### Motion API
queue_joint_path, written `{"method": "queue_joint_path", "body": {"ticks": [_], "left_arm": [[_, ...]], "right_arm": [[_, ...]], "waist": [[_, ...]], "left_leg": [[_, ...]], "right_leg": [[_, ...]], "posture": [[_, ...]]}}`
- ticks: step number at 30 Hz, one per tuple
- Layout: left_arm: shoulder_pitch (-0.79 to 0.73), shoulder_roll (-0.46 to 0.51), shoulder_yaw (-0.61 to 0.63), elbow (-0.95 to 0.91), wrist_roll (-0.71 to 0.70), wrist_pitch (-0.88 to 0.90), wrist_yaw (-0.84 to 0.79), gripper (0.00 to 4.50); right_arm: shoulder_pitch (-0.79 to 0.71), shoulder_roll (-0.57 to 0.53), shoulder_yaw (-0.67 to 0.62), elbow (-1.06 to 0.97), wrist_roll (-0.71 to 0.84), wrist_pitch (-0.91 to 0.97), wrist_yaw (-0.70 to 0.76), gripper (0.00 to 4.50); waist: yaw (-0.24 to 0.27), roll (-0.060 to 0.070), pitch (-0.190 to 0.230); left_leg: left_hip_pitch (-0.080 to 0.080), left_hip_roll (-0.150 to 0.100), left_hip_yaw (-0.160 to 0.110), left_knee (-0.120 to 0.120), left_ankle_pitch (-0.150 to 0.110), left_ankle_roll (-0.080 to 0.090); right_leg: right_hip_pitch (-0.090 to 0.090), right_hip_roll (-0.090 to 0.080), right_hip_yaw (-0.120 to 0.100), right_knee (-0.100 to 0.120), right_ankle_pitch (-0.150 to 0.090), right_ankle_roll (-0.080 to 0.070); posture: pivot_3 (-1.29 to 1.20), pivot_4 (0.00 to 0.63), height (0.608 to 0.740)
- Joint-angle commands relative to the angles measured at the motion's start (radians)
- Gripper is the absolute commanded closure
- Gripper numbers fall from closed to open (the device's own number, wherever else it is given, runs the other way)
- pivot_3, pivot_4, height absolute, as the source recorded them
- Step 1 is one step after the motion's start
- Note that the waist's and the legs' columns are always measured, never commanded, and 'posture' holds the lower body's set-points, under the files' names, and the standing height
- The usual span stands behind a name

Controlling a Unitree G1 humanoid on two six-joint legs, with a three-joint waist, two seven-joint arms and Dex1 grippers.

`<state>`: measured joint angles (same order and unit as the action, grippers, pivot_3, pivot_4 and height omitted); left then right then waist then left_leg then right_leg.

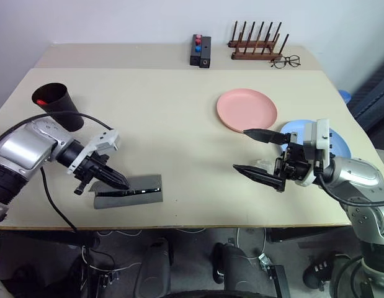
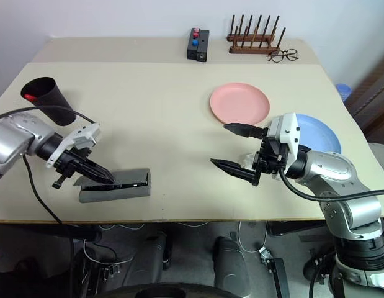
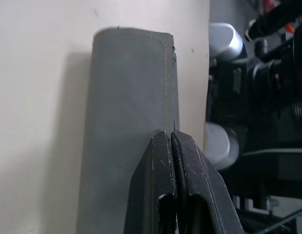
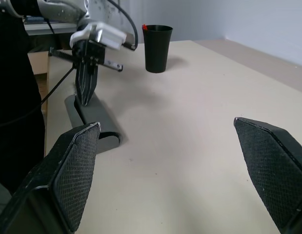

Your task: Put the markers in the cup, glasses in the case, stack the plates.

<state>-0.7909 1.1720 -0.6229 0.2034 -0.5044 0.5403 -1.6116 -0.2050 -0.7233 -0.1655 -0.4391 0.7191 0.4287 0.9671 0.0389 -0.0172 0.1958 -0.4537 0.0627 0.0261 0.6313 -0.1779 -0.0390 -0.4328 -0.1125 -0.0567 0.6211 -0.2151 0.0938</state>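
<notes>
Left wrist view: left gripper (image 3: 173,141), jaws clenched, presses the grey case (image 3: 126,122); better to pin it gently. Right gripper (image 1: 258,153) gapes empty.

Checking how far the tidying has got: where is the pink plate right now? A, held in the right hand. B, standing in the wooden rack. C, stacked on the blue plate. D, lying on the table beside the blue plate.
D: the pink plate lies flat on the table, apart from the blue plate.
</notes>
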Motion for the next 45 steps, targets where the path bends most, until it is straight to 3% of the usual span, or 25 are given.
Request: {"method": "queue_joint_path", "body": {"ticks": [1,5,9,10,13,16,19,28,35,44,45], "left_arm": [[0.038,0.01,0.024,-0.005,0.026,-0.023,-0.003,4.44],[0.054,-0.023,0.096,-0.029,-0.029,0.043,-0.003,4.44],[-0.026,-0.101,0.201,0.043,-0.061,0.114,-0.003,4.44],[-0.049,-0.115,0.225,0.066,-0.067,0.124,-0.003,4.22],[-0.103,-0.146,0.273,0.13,-0.07,0.128,-0.003,3.2],[-0.161,-0.195,0.349,0.204,-0.067,0.117,0.009,1.61],[-0.211,-0.271,0.465,0.26,-0.086,0.077,0.043,0.07],[-0.133,-0.372,0.581,0.151,-0.103,0.058,0.061,0.03],[0.0,-0.371,0.628,-0.039,-0.147,0.075,0.038,0.03],[0.023,-0.393,0.624,-0.055,-0.123,0.044,0.04,0.03],[0.022,-0.393,0.625,-0.053,-0.123,0.045,0.041,0.01]], "right_arm": [[-0.005,-0.003,-0.023,-0.02,-0.001,-0.022,0.001,0.0],[-0.002,-0.001,-0.023,-0.017,-0.007,-0.026,0.002,0.0],[-0.006,-0.001,-0.023,-0.008,-0.01,-0.027,0.002,0.0],[-0.009,-0.001,-0.022,-0.003,-0.015,-0.027,-0.003,0.0],[-0.021,0.004,-0.023,0.02,-0.026,-0.024,-0.023,0.0],[-0.035,0.002,-0.019,0.04,-0.039,-0.003,-0.054,0.0],[-0.068,-0.031,0.035,0.093,-0.166,0.066,-0.167,0.0],[-0.173,-0.081,0.007,0.227,-0.335,0.164,-0.343,0.0],[0.018,-0.245,-0.066,0.172,-0.345,0.228,-0.238,0.0],[0.088,-0.26,-0.036,0.28,-0.424,0.235,-0.25,0.0],[0.085,-0.259,-0.029,0.293,-0.434,0.236,-0.252,0.25]], "waist": [[0.0,0.0,0.0],[0.0,0.001,0.0],[0.004,0.0,0.0],[0.002,-0.001,0.0],[-0.001,-0.001,0.0],[-0.003,0.0,0.0],[-0.001,-0.001,0.0],[-0.002,-0.001,0.0],[0.0,-0.001,0.0],[-0.004,0.0,0.0],[-0.003,0.0,0.0]], "left_leg": [[0.0,0.0,0.0,0.0,0.0,0.0],[0.0,0.0,0.0,0.0,0.0,0.0],[0.0,0.0,0.0,0.001,0.0,0.0],[-0.001,0.0,0.0,0.001,0.0,0.0],[-0.001,0.0,0.0,0.001,0.0,0.0],[0.0,0.0,0.0,0.0,0.0,0.0],[0.0,0.0,0.0,0.001,0.0,0.0],[0.0,0.0,0.0,0.002,0.0,0.0],[-0.001,0.0,0.0,0.0,0.0,0.0],[0.007,0.0,0.001,0.001,0.0,0.0],[0.007,0.0,0.001,0.001,0.0,0.0]], "right_leg": [[0.0,0.0,0.0,0.0,0.0,0.0],[0.0,0.0,0.0,0.0,0.0,0.0],[0.001,0.0,0.0,0.0,0.0,0.001],[0.001,0.0,0.0,0.0,0.0,0.001],[0.0,0.0,0.0,0.0,0.0,0.0],[0.0,0.0,0.0,0.001,0.0,0.0],[0.0,0.0,0.0,0.003,0.0,0.0],[0.0,0.0,0.0,0.005,0.0,0.0],[-0.001,0.0,0.0,0.004,-0.001,0.002],[0.004,0.0,0.001,0.005,-0.003,0.003],[0.004,0.0,0.001,0.005,-0.003,0.003]], "posture": [[0.0,0.15,0.74],[0.0,0.15,0.74],[0.0,0.15,0.74],[0.0,0.15,0.74],[0.0,0.15,0.74],[0.0,0.15,0.74],[0.0,0.15,0.74],[0.0,0.15,0.74],[0.0,0.15,0.74],[0.0,0.15,0.74],[0.0,0.15,0.74]]}}
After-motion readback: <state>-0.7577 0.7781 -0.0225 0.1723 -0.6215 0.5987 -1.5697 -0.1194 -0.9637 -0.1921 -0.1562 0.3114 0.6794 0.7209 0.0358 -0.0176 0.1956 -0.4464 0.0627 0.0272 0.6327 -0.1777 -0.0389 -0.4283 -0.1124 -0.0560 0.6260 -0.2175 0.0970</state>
